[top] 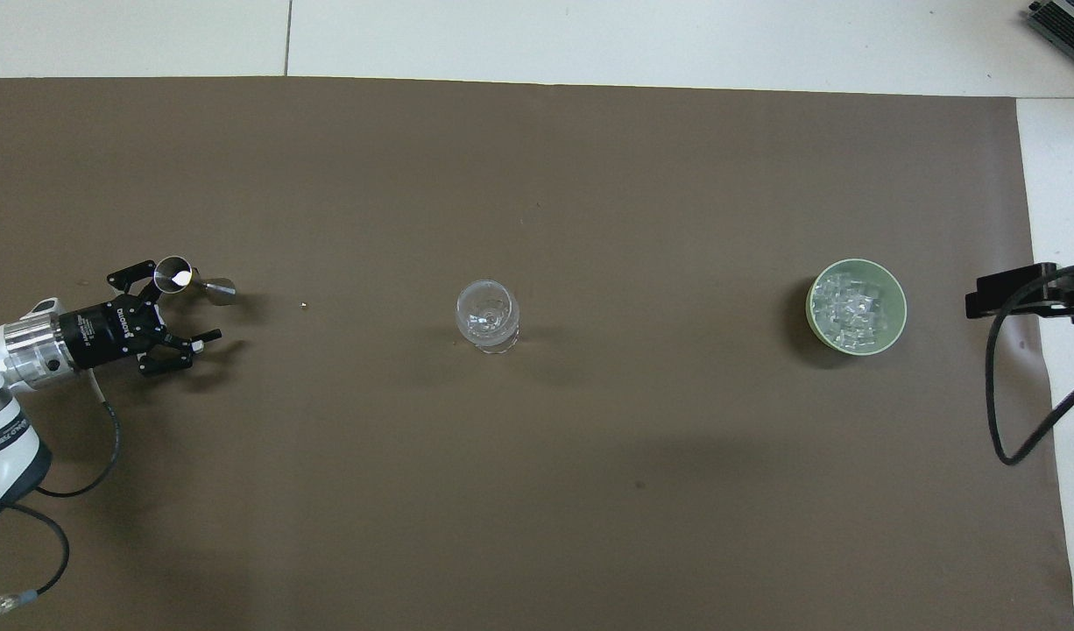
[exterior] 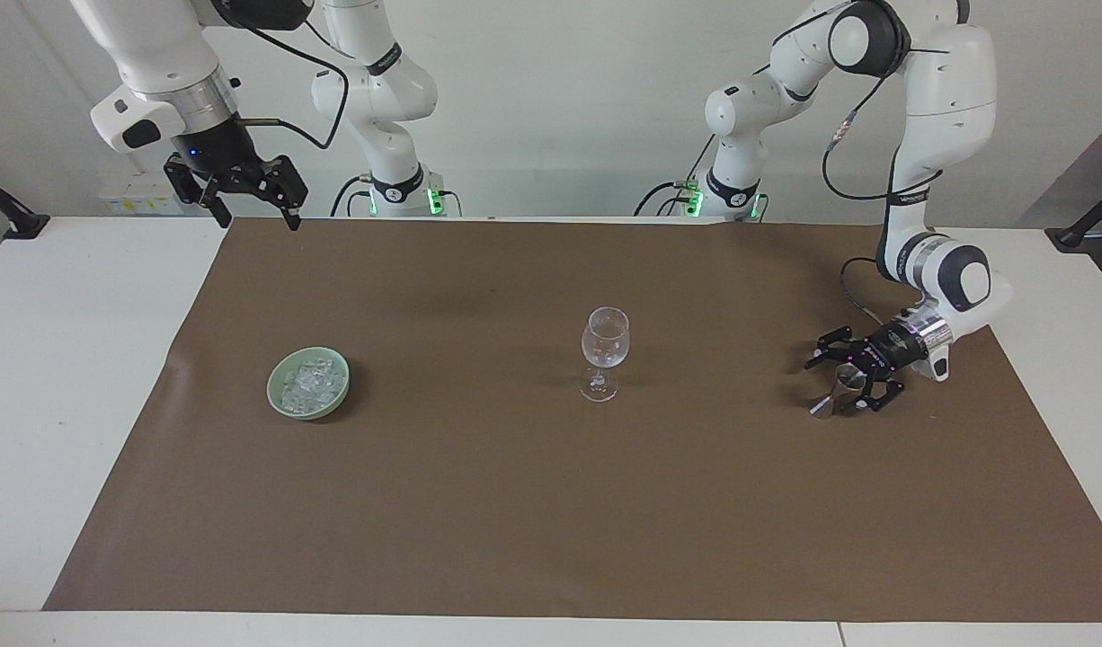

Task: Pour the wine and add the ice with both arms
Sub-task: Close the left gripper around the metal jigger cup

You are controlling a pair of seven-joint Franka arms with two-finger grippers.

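Note:
An empty clear wine glass (exterior: 604, 350) stands upright mid-mat, also seen in the overhead view (top: 487, 315). The ice (exterior: 310, 381) is a heap of small clear chunks in a green bowl (exterior: 281, 403) toward the right arm's end (top: 856, 307). A small metal jigger (exterior: 834, 393) stands toward the left arm's end (top: 193, 280). My left gripper (exterior: 835, 385) is low over the mat, lying sideways and open, with the jigger between its spread fingers (top: 184, 300). My right gripper (exterior: 256, 220) is open and empty, raised over the mat's end beyond the bowl.
A brown mat (exterior: 551, 503) covers most of the white table (exterior: 66, 359). A tiny pale speck (top: 303, 305) lies on the mat between the jigger and the glass. The right arm's black cable (top: 997, 394) hangs over the mat's edge.

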